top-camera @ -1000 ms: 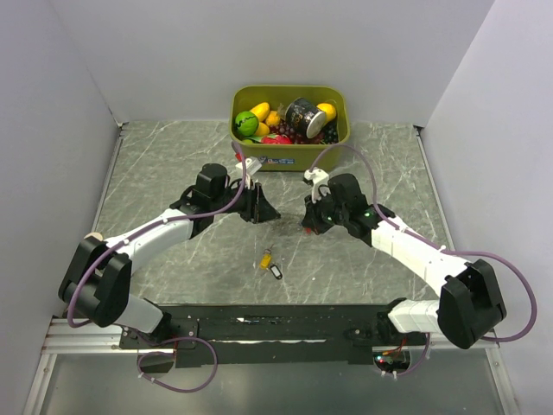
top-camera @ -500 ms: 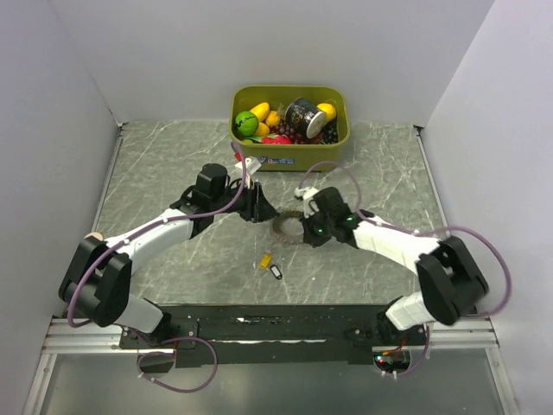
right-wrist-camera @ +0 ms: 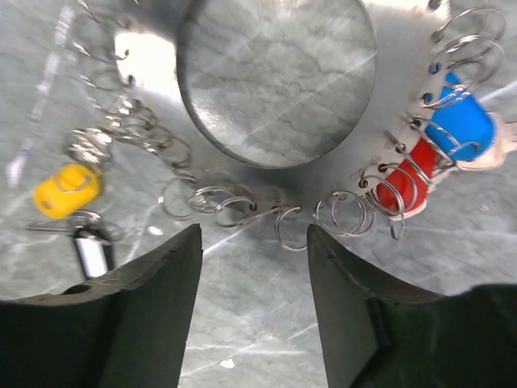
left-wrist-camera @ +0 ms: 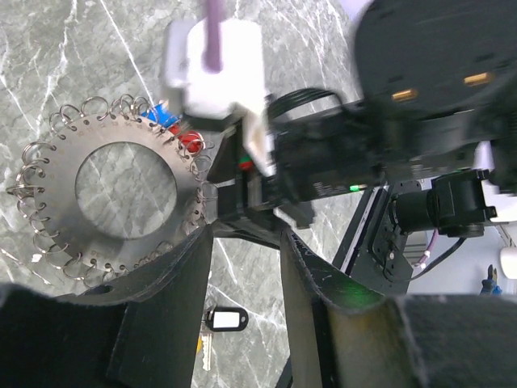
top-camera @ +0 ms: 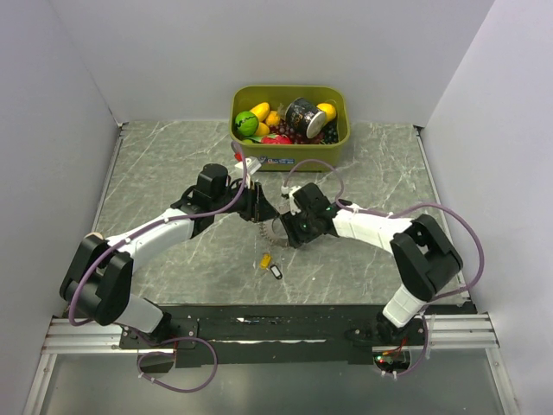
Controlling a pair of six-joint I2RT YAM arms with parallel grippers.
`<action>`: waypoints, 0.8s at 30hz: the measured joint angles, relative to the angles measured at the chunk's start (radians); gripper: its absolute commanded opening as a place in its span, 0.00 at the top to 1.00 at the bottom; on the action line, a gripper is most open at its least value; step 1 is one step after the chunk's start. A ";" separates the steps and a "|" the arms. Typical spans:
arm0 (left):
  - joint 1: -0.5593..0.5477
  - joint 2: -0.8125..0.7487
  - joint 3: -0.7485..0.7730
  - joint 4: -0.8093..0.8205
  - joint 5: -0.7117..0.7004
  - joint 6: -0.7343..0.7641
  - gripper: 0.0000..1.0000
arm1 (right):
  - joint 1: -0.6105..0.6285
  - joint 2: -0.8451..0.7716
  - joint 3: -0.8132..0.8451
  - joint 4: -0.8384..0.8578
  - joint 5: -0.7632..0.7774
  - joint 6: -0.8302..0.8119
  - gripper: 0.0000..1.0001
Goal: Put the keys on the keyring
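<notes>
Left arm (top-camera: 147, 235) reaches from near-left toward ctr of the table (top-camera: 155, 164). Left gripper (top-camera: 261, 214) sits just left of the keyring (left-wrist-camera: 60, 182), jaws partway apart w/ nothing btwn them; its wrist cam shows bare marble and the black-tag key (left-wrist-camera: 222, 318) through the gap. One finger (left-wrist-camera: 161, 307) overlaps the ring's rim in that view, but it's well above the ring, not touching. Keyring is a flat metal disc w/ a big ctr hole and small wire loops all round the edge. It's at table ctr btwn the two grippers, and the top cam mostly hides it. Two keys are on it: blue key (right-wrist-camera: 460, 125) and red key (right-wrist-camera: 401, 182), side by side, each threaded thru rim loops on the stretch of rim next to the right gripper (right-wrist-camera: 254, 242). Two keys are off it, lying on the table on the near side of the ring: yellow key (top-camera: 266, 258), w/ the black-tag key just near-right of it. Right gripper is just right of the ring, jaws spread, fingers (right-wrist-camera: 137, 323) either side of a gap w/ empty rim loops just ahead of it, not pinching anything. Right arm (top-camera: 371, 226) folds back from ctr to its base at near-right. Far side, slightly right of ctr: olive bin (top-camera: 311, 154) w/ toy fruit (top-camera: 246, 122) and a dark can (top-camera: 302, 112) inside, well apart from ring and keys.
</notes>
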 measured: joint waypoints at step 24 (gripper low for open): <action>0.000 0.003 -0.022 0.000 -0.014 0.000 0.55 | -0.014 -0.098 -0.020 -0.029 0.010 0.186 0.57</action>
